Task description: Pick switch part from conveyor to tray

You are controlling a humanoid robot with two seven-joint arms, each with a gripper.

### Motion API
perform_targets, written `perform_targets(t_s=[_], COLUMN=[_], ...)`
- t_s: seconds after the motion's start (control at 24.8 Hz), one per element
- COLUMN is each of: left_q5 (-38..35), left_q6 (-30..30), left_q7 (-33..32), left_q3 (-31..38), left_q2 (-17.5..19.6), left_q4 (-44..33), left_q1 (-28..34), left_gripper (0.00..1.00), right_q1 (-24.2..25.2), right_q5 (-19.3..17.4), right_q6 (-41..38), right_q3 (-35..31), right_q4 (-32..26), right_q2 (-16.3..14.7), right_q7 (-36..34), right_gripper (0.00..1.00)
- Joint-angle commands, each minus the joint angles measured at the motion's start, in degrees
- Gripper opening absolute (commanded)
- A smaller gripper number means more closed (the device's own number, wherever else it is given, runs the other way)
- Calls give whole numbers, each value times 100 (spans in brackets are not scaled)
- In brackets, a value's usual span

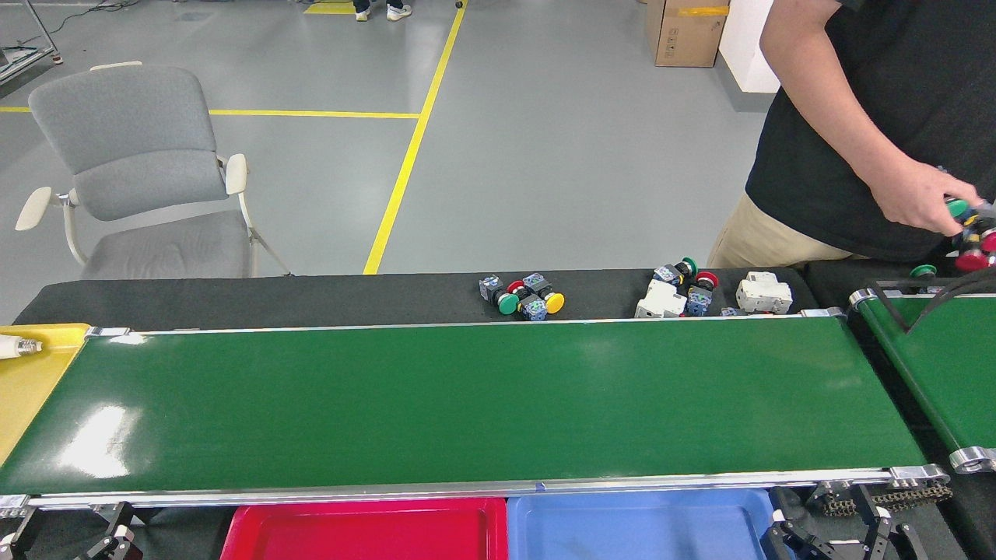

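Stretching across the middle of the frame, the conveyor (467,404) lay bare and glossy between its silver rails. Behind it, on the black worktop (233,299), switch parts sat in two clusters at the belt's far rail: one just right of center (523,295) with green, red and yellow caps, another further right (685,292) with white blocks and red and green buttons. A lone white block (763,293) stood just beside that second group. None of the parts rested on the belt.

At the lower edge, a red tray (366,533) and a blue tray (638,529) sat side by side below the near rail. A yellow tray (31,373) showed at the left edge.

My left hand (117,540) appeared as dark fingers at the lower left, and my right hand (836,533) likewise at the lower right; both were cut off by the frame, but each was open. Neither touched a part.

At the upper right, a person's hand (922,198) gripped several switch parts (973,229) above a narrower belt (934,365). A grey chair (140,171) stood at the upper left, and a cardboard box (685,31) on the floor at the top.
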Motion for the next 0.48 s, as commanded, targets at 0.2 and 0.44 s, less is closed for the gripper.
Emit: perform_targets(t_s=[0.2,0.44], left_q5=[65,74], left_q6=[-27,-18], left_q7=[45,45], left_q3=[41,59], left_q2=[69,43], left_q4=[-44,-44], left_q1=[-27,-27], left_gripper=[100,100], right_q1=[6,6], right_q5=[-12,-3], right_q6=[-24,-33], right_q3=[-32,-23], right_q4=[-71,-71], right_q2=[-66,-66], right_q7=[-5,-5], right_gripper=[100,100])
